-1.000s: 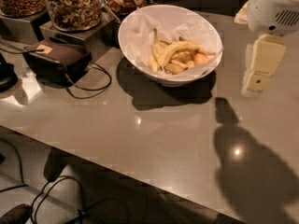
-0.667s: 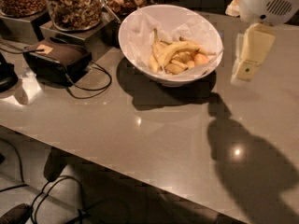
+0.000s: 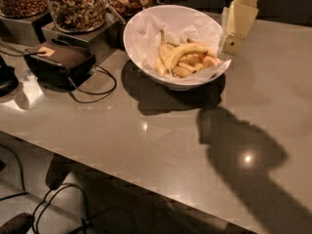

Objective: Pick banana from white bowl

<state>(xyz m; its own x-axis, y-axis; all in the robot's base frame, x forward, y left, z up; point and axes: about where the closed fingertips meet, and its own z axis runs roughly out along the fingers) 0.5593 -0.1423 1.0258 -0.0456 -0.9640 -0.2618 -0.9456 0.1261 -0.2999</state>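
While the gripper (image 3: pixel 230 42) is hovering beside the white bowl (image 3: pixel 132 50) (opening: cannot tell), lowering onto the banana (image 3: pixel 187 50) is coming next.

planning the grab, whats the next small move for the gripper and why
Probably shift the gripper a little to the left, so that it comes over the banana. The gripper hangs by the right rim of the white bowl, not over its contents. The banana lies on top of the pile inside, unobstructed from above, so centring over it first seems sensible before descending.
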